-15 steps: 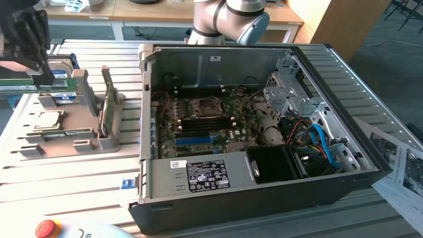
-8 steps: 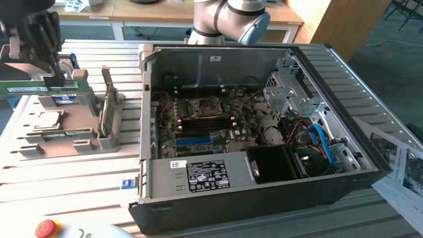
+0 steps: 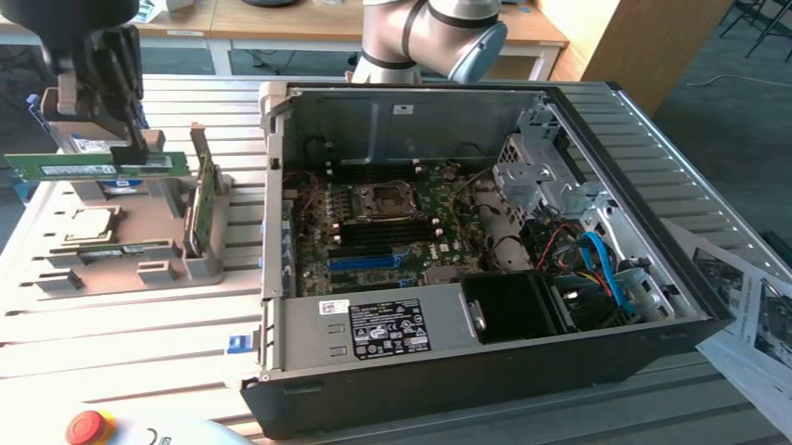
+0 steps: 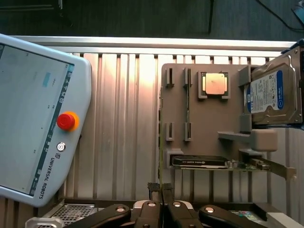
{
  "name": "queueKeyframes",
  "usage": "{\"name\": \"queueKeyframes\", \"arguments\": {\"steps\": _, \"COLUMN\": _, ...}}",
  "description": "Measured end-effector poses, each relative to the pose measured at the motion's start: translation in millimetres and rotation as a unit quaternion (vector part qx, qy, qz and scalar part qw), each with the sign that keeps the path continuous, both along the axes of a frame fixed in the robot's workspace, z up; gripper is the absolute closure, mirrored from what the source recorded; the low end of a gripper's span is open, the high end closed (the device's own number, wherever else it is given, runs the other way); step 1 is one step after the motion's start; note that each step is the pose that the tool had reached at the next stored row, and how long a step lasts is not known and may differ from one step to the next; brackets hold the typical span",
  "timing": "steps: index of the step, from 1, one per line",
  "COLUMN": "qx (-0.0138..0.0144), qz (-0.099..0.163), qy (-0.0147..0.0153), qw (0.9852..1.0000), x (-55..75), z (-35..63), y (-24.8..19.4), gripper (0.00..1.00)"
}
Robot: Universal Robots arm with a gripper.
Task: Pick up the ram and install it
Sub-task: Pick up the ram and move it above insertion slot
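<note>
The ram (image 3: 74, 166), a long narrow green stick with a white label, hangs level above the grey parts stand (image 3: 136, 250) at the exterior view's left. My gripper (image 3: 128, 159) is shut on its right half, and both ends poke out past the fingers. In the wrist view the ram (image 4: 160, 137) appears edge-on as a thin line running up from my fingertips (image 4: 154, 186), with my gripper (image 4: 159, 189) closed around it. The open computer case (image 3: 495, 306) lies to the right, its motherboard (image 3: 384, 222) with dark and blue memory slots (image 3: 371, 248) facing up.
On the stand sit a CPU (image 4: 214, 84), a silver hard drive (image 4: 273, 92) and a broader green card (image 3: 198, 199) standing upright. A teach pendant (image 4: 38, 118) with a red stop button lies on the slatted table. Papers (image 3: 755, 315) lie at the right of the case.
</note>
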State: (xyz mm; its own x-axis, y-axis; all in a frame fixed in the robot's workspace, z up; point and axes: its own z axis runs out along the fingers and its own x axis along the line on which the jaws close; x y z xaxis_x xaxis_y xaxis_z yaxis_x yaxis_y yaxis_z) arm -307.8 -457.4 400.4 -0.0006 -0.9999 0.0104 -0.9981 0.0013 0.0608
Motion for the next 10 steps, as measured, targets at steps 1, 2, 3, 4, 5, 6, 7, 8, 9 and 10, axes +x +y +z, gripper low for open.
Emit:
{"name": "queueKeyframes", "arguments": {"steps": 1, "qx": 0.0000, "qz": 0.000, "qy": 0.0003, "qw": 1.0000, "x": 3.0, "z": 0.0, "y": -0.5, "gripper": 0.88}}
{"name": "queueKeyframes", "arguments": {"steps": 2, "qx": 0.0000, "qz": 0.000, "qy": 0.0006, "qw": 1.0000, "x": 6.1, "z": 0.0, "y": -1.0, "gripper": 0.88}}
{"name": "queueKeyframes", "arguments": {"steps": 3, "qx": 0.0000, "qz": 0.000, "qy": 0.0009, "qw": 1.0000, "x": 9.5, "z": 0.0, "y": -1.6, "gripper": 0.88}}
{"name": "queueKeyframes", "arguments": {"steps": 4, "qx": 0.0000, "qz": 0.000, "qy": 0.0013, "qw": 1.0000, "x": 12.6, "z": 0.0, "y": -2.1, "gripper": 0.88}}
{"name": "queueKeyframes", "arguments": {"steps": 5, "qx": 0.0000, "qz": 0.000, "qy": 0.0016, "qw": 1.0000, "x": 15.7, "z": 0.0, "y": -2.7, "gripper": 0.88}}
{"name": "queueKeyframes", "arguments": {"steps": 6, "qx": 0.0000, "qz": 0.000, "qy": 0.0019, "qw": 1.0000, "x": 18.9, "z": 0.0, "y": -3.2, "gripper": 0.88}}
{"name": "queueKeyframes", "arguments": {"steps": 7, "qx": 0.0000, "qz": 0.000, "qy": 0.0022, "qw": 1.0000, "x": 22.0, "z": 0.0, "y": -3.7, "gripper": 0.88}}
{"name": "queueKeyframes", "arguments": {"steps": 8, "qx": 0.0000, "qz": 0.000, "qy": 0.0025, "qw": 1.0000, "x": 25.0, "z": 0.0, "y": -4.2, "gripper": 0.88}}
{"name": "queueKeyframes", "arguments": {"steps": 9, "qx": 0.0000, "qz": 0.000, "qy": 0.0028, "qw": 1.0000, "x": 28.3, "z": 0.0, "y": -4.9, "gripper": 0.88}}
{"name": "queueKeyframes", "arguments": {"steps": 10, "qx": 0.0000, "qz": 0.000, "qy": 0.0031, "qw": 1.0000, "x": 31.4, "z": 0.0, "y": -5.4, "gripper": 0.88}}
